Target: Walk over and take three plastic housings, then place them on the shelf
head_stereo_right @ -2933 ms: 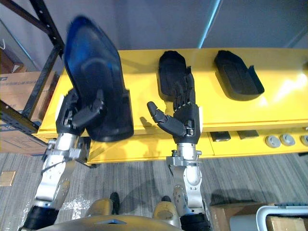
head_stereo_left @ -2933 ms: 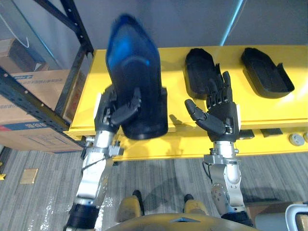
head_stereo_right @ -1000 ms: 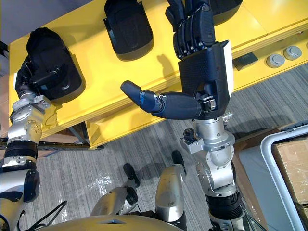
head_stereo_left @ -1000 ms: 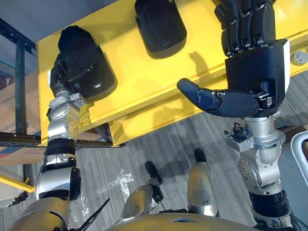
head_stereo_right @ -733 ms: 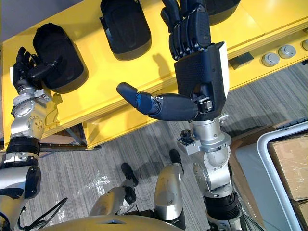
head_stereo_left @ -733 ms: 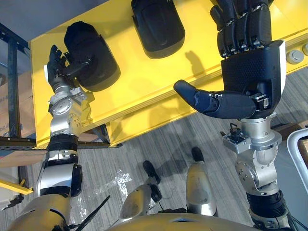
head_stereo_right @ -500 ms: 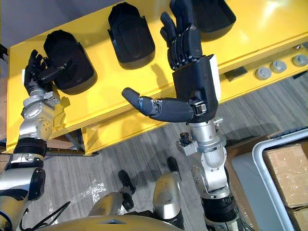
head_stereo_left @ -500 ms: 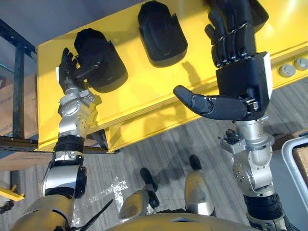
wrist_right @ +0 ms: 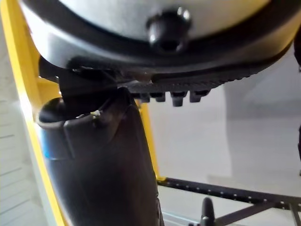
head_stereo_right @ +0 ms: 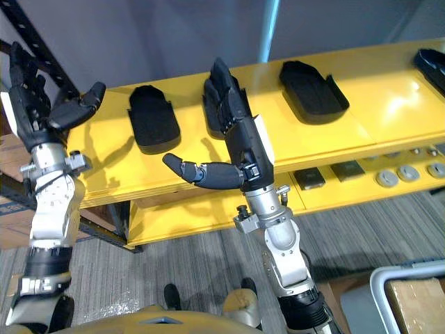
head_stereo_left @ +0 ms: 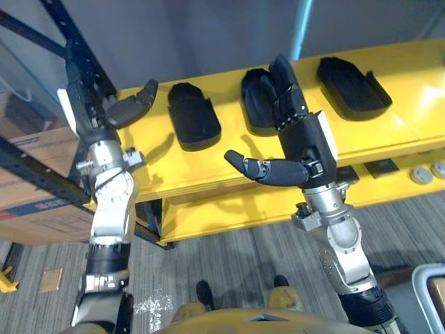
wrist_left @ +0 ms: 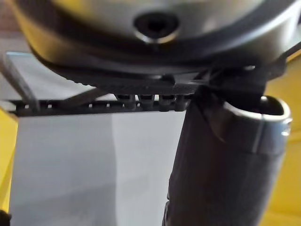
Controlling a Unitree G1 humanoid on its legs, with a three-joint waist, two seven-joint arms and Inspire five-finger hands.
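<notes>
Three black plastic housings lie in a row on the yellow shelf (head_stereo_left: 396, 129): the left housing (head_stereo_left: 194, 115), the middle housing (head_stereo_left: 254, 97) and the right housing (head_stereo_left: 350, 85). My left hand (head_stereo_left: 87, 104) is open and raised at the shelf's left end, its thumb pointing toward the left housing without touching it. My right hand (head_stereo_left: 304, 142) is open with the fingers pointing up, in front of the middle housing and partly covering it. Both hands are empty. A further black housing (head_stereo_right: 431, 64) shows at the shelf's far right.
A dark metal rack upright (head_stereo_left: 83, 52) stands left of the shelf, with cardboard boxes (head_stereo_left: 38, 202) behind and below it. Small grey round parts (head_stereo_right: 407, 172) and dark flat pieces (head_stereo_right: 309, 178) sit on the shelf's lower ledge. A bin with a cardboard box (head_stereo_right: 410, 299) stands at lower right.
My left hand has let go of the left housing, which now lies on the shelf, and has risen clear to its left with straight fingers. The camera view has shifted.
</notes>
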